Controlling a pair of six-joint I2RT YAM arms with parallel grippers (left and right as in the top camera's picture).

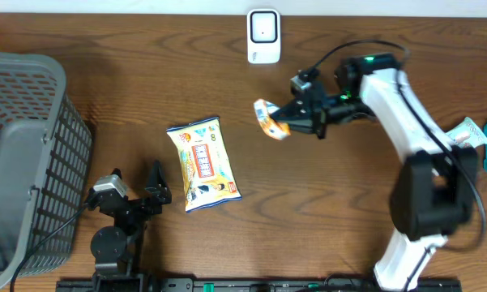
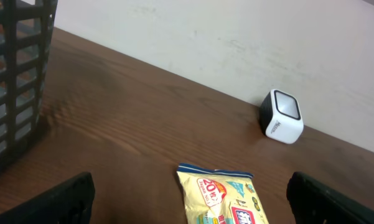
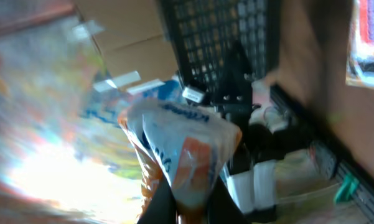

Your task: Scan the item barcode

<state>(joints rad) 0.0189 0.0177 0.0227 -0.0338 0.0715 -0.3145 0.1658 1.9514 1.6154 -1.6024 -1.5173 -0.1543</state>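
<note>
The item, a small orange-and-white packet [image 1: 267,118], hangs above the table with my right gripper [image 1: 288,122] shut on it. It is just below and in front of the white barcode scanner [image 1: 263,36] at the table's far edge. In the blurred right wrist view the packet [image 3: 187,140] is pinched between the two dark fingers of that gripper [image 3: 190,210]. My left gripper [image 1: 138,188] rests open near the front left, holding nothing. The left wrist view looks between its wide-apart fingers [image 2: 71,199] at the scanner [image 2: 281,116].
A yellow snack bag [image 1: 202,162] lies flat mid-table, just to the right of the left gripper [image 2: 190,205]; its top edge also shows as the bag [image 2: 221,196]. A grey mesh basket [image 1: 24,162] stands at the left. More packaged goods [image 1: 480,138] lie at the right edge.
</note>
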